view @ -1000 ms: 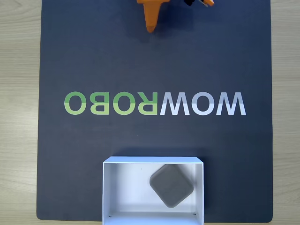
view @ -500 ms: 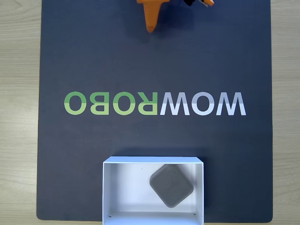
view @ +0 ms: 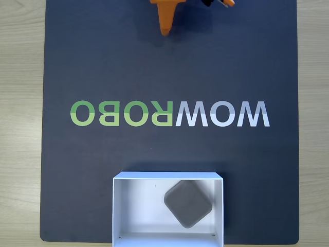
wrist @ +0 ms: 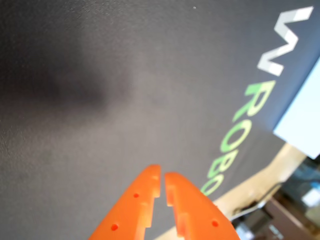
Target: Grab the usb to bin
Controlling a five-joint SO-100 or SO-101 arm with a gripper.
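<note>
Wrist view: the orange jaws (wrist: 162, 180) come up from the bottom edge. Their two tips sit almost together, with just a thin crack between them. Nothing is held in them. They hang over a bare part of the dark mat (wrist: 100, 100). The mat looks blurry here, with a soft dark shadow near the top left. The green and white letters (wrist: 250, 115) run down the right side of this view, past the jaws. A white corner of the bin (wrist: 305, 120) shows at the right edge, beyond the letters. A strip of wooden desk (wrist: 260, 182) shows beside the mat at the bottom right.

In the fixed view, one orange tip of the jaws (view: 165, 18) pokes down from the top edge, over the mat (view: 103, 62). A small black and orange arm part (view: 218, 3) sits just right of it at the top edge. The letters (view: 169, 113) lie across the middle of the mat, between the jaws and the bin. They read upside down from here. The bin (view: 123, 206) sits at the bottom edge of the mat, well apart from the jaws. The usb (view: 187, 204) lies flat inside the bin, in its right half. It is turned so a corner points up, like a diamond. It is near the bin's right wall. The light wooden desk (view: 20, 123) shows on both sides of the mat.
</note>
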